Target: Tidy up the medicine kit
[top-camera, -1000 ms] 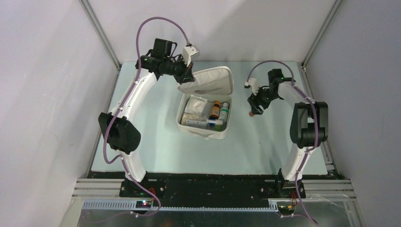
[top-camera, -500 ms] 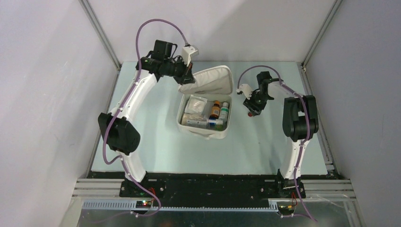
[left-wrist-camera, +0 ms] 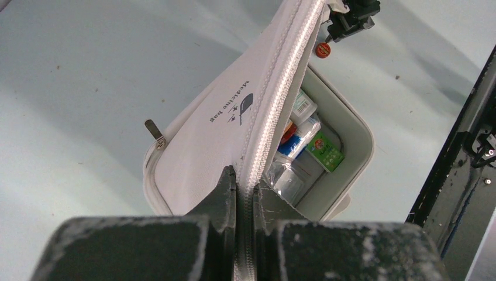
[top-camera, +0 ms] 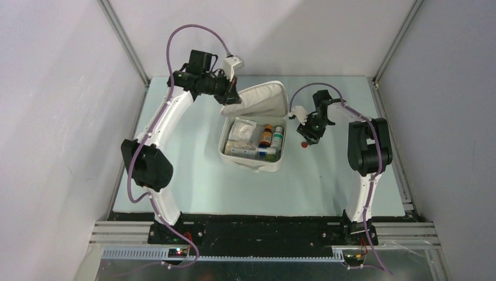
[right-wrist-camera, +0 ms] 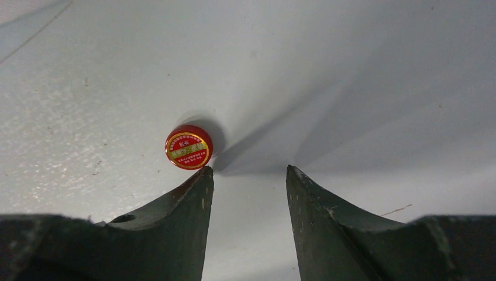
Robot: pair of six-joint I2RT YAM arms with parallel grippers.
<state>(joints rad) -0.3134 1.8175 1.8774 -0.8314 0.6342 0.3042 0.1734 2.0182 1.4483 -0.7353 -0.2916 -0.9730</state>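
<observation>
**Left gripper**: the jaws are closed tight on the zippered rim of the lid of the medicine kit. The rim is pinched between both fingers. The grip sits at the lid's far left corner. The lid stands raised and tilted back over the kit's far edge. Its outer face carries printed text and a small dark logo.

**Right gripper**: the jaws are partly open with nothing between them. The fingers point down at the table to the right of the kit, level with the middle of its right side and apart from its wall.

**Red tin**: a small round tin lying flat on the table, right of the kit. It is just beside one fingertip of the right gripper and outside the gap. Contact with that fingertip cannot be confirmed.

**Medicine kit, body:** open, resting on the table between the two arms.
- Left half: white packets.
- Right half: an amber bottle, with a white bottle just beside it.
- Along the near wall: a long clear tube.
</observation>
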